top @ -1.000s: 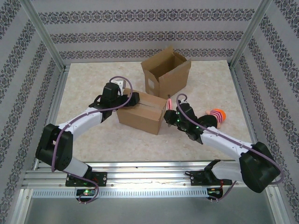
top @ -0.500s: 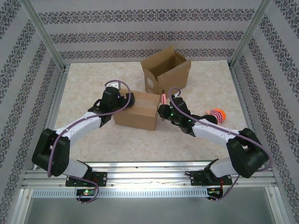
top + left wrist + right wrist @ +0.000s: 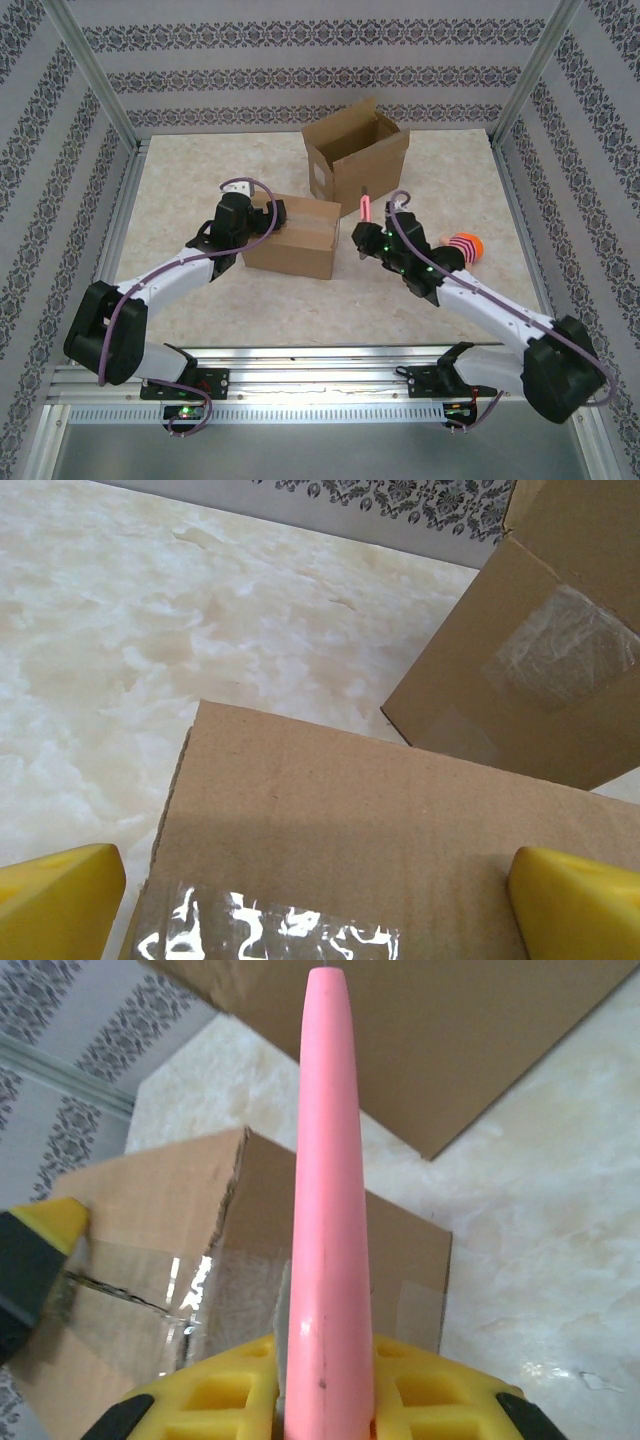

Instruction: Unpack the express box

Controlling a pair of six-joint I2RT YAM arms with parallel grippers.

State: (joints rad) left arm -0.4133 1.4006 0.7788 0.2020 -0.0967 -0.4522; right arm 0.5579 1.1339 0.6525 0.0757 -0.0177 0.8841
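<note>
bright, even light from above. the closed box [image 3: 295, 238] casts a soft, short shadow on the pale surface [image 3: 180, 190]. its tape [image 3: 270, 935] glares in the left wrist view, where the yellow fingers [image 3: 55, 900] sit blurred.

Centre of worktop [image 3: 200, 290]: sealed box [image 3: 293, 237]. Behind it, near far edge: open box [image 3: 355, 160]. Just right of sealed box: stick tool [image 3: 364, 208]; further right: toy [image 3: 462, 246].
</note>
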